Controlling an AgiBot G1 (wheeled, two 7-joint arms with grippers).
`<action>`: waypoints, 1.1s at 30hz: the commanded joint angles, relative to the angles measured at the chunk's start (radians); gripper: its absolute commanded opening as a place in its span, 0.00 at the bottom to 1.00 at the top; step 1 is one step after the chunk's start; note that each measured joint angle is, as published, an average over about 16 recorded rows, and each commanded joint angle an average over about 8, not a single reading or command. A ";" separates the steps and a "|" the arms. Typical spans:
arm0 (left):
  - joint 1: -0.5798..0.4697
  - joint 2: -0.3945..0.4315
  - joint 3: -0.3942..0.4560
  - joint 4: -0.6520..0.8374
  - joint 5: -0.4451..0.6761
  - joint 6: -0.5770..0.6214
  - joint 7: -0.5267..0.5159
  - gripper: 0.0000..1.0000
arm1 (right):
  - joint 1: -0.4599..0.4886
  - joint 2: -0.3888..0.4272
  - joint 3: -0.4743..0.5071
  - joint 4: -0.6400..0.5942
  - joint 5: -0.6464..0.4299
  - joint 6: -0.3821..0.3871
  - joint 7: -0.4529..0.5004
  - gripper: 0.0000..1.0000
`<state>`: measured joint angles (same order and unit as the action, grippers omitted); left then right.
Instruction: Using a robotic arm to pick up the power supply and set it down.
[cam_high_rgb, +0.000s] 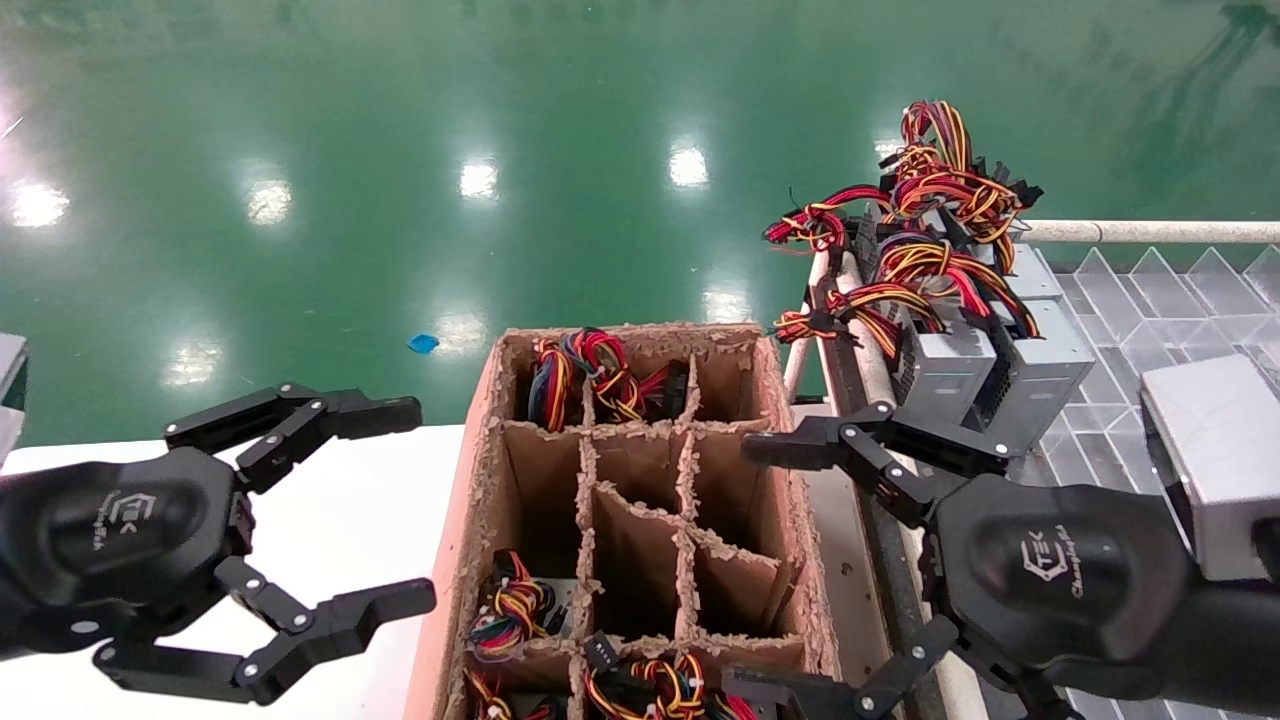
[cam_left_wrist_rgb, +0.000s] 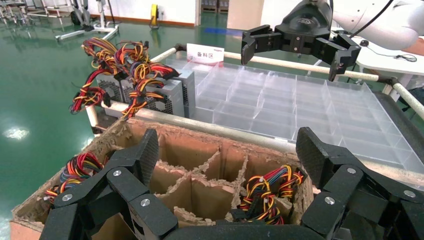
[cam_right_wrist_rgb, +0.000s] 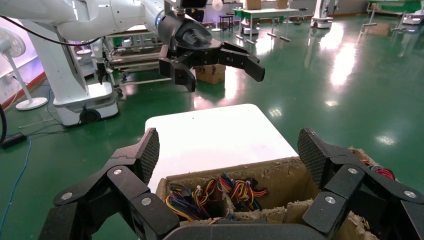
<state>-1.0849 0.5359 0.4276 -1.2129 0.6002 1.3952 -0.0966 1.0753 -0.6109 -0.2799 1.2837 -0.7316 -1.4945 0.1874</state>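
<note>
Several power supplies sit in the cells of a divided cardboard box (cam_high_rgb: 478, 470), showing mostly their wire bundles (cam_high_rgb: 603, 372) (cam_left_wrist_rgb: 270, 192) (cam_right_wrist_rgb: 220, 192). More grey power supplies (cam_high_rgb: 945, 372) (cam_left_wrist_rgb: 167, 97) with red, yellow and black wires stand on the rack to the right of the box. My left gripper (cam_high_rgb: 425, 500) (cam_left_wrist_rgb: 227, 155) hovers open at the box's left side, over the white table. At the box's right side my right gripper (cam_high_rgb: 740, 570) (cam_right_wrist_rgb: 227, 150) is open too, above the near cells. Neither holds anything.
A clear plastic divided tray (cam_high_rgb: 1150, 300) (cam_left_wrist_rgb: 310, 107) lies on the rack behind a metal rail (cam_high_rgb: 1140, 232). The white table (cam_high_rgb: 340, 520) (cam_right_wrist_rgb: 220, 135) is left of the box. A green floor (cam_high_rgb: 500, 150) spreads beyond, with a small blue scrap (cam_high_rgb: 422, 343) on it.
</note>
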 joint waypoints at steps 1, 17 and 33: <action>0.000 0.000 0.000 0.000 0.000 0.000 0.000 1.00 | 0.000 0.000 0.000 0.000 0.000 0.000 0.000 1.00; 0.000 0.000 0.000 0.000 0.000 0.000 0.000 1.00 | 0.000 0.000 0.000 0.000 0.000 0.000 0.000 1.00; 0.000 0.000 0.000 0.000 0.000 0.000 0.000 1.00 | 0.000 0.000 0.000 0.000 0.000 0.000 0.000 1.00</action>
<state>-1.0849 0.5359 0.4276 -1.2129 0.6002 1.3952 -0.0966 1.0753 -0.6109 -0.2799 1.2837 -0.7316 -1.4945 0.1874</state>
